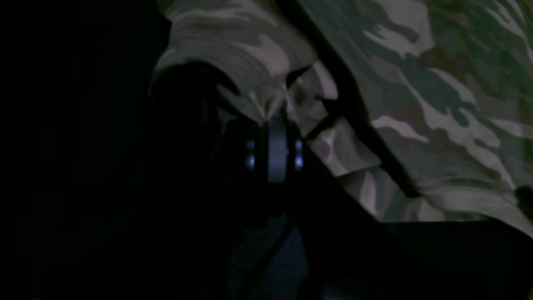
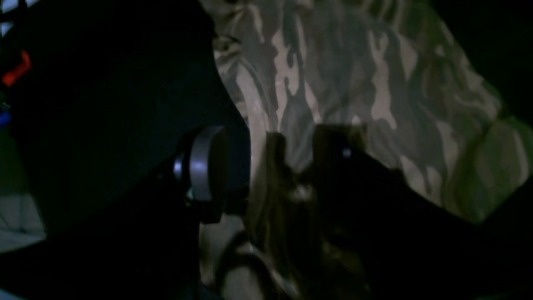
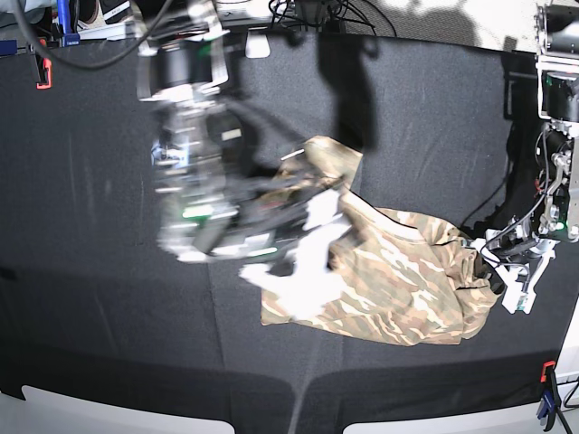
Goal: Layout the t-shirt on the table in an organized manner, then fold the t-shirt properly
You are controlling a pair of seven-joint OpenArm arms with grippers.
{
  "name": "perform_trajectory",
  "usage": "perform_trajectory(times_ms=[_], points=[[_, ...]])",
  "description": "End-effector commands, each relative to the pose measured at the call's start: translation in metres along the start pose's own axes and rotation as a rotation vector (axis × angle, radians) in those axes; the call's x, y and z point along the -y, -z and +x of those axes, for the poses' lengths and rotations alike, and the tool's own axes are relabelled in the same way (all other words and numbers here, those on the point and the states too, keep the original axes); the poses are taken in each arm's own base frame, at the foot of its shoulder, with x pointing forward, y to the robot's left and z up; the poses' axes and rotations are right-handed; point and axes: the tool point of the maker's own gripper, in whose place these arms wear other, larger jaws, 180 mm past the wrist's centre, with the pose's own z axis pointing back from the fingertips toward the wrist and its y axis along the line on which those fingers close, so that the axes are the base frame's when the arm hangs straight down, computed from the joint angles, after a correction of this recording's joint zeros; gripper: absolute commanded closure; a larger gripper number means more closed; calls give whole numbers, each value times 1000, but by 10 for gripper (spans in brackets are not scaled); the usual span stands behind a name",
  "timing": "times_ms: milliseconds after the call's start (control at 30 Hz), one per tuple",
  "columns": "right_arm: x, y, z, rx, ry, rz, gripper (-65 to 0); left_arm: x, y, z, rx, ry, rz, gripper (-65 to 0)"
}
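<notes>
Camouflage t-shirt (image 3: pixel 398 280) rumpled on black worktop (image 3: pixel 99 316), left end effector (image 1: pixel 277 125) clamped on its edge, right end effector (image 2: pixel 266 166) spread apart over fabric, red clamp (image 3: pixel 42 72) at far edge.

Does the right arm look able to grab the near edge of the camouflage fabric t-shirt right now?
Probably yes: the right gripper stands open right over the camouflage fabric t-shirt, nothing between them, though the base view blurs it.

- Both wrist views are very dim and soft; the camouflage-print fabric t-shirt (image 1: pixel 416 104) shows only in muted grey-green.
- The base view is brighter, lit from above.
- The right arm (image 3: pixel 194 172) is smeared by motion blur.
- The matte black cloth table (image 3: pixel 90 316) curves at the edges.
</notes>
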Motion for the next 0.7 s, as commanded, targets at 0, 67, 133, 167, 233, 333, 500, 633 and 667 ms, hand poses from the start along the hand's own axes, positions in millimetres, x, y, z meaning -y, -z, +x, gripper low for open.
perform_trajectory(times_ms=[0,67,133,167,233,333,500,633,667], points=[[-2,-1,19,35,-43,-5,-313,-4,-5,25,65,13,3,0],[-11,5,13,-8,-76,-8,-312,-4,-5,25,65,13,4,0],[-16,9,7,-22,-89,-24,-311,-4,-5,25,65,13,3,0],[-16,11,3,-28,-92,-38,-309,-4,-5,25,65,13,3,0],[-18,13,-3,-35,-89,-53,-309,-4,-5,25,65,13,4,0],[-24,14,-13,-47,-71,-38,-309,-4,-5,25,65,13,3,0],[-30,14,-34,-88,-54,-26,-249,-4,-5,24,64,13,4,0],[-23,9,-54,-135,-64,-40,-249,-4,-5,24,64,13,4,0],[-20,7,-58,-144,-68,-44,-249,-4,-5,25,65,13,3,0]])
